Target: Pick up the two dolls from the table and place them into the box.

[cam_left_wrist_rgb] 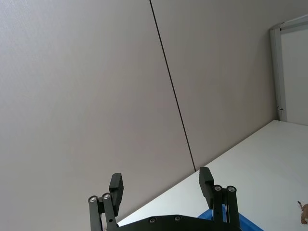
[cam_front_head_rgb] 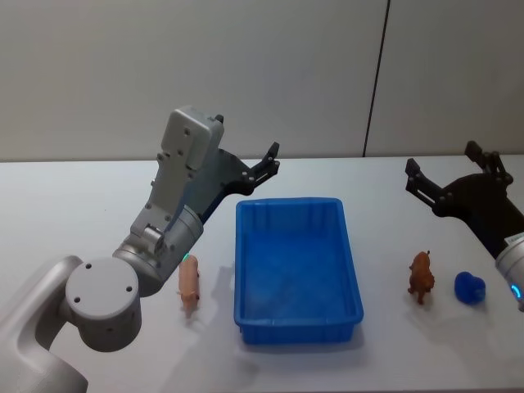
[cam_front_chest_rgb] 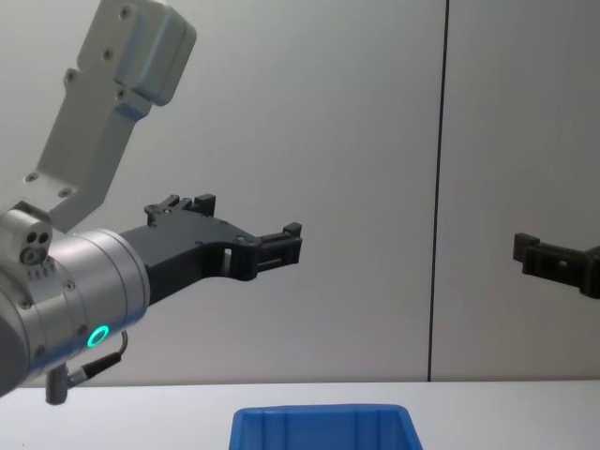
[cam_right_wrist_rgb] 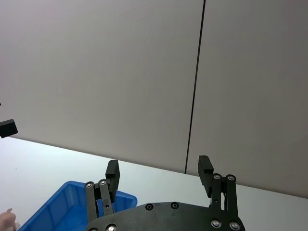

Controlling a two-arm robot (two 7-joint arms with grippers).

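Observation:
The blue box point(cam_front_head_rgb: 352, 270) sits mid-table, and nothing shows inside it. A small bright blue rounded doll point(cam_front_head_rgb: 470, 288) lies on the white table point(cam_front_head_rgb: 74, 205) at the right, beside a brown animal figure point(cam_front_head_rgb: 421, 277). A pink pig figure point(cam_front_head_rgb: 188, 282) stands left of the box. My left gripper point(cam_front_head_rgb: 268, 164) hangs open and empty in the air above the box's far left corner. My right gripper point(cam_front_head_rgb: 442, 160) is open and empty too, raised behind the brown figure and the blue doll. Both wrist views show the fingers apart: the left gripper point(cam_left_wrist_rgb: 161, 178) and the right gripper point(cam_right_wrist_rgb: 159, 166).
A grey wall point(cam_front_head_rgb: 262, 74) with a thin black vertical seam stands behind the table. The box's rim point(cam_front_chest_rgb: 319, 412) shows low in the chest view, with both grippers well above it. Tabletop with toys on it lies on either side of the box.

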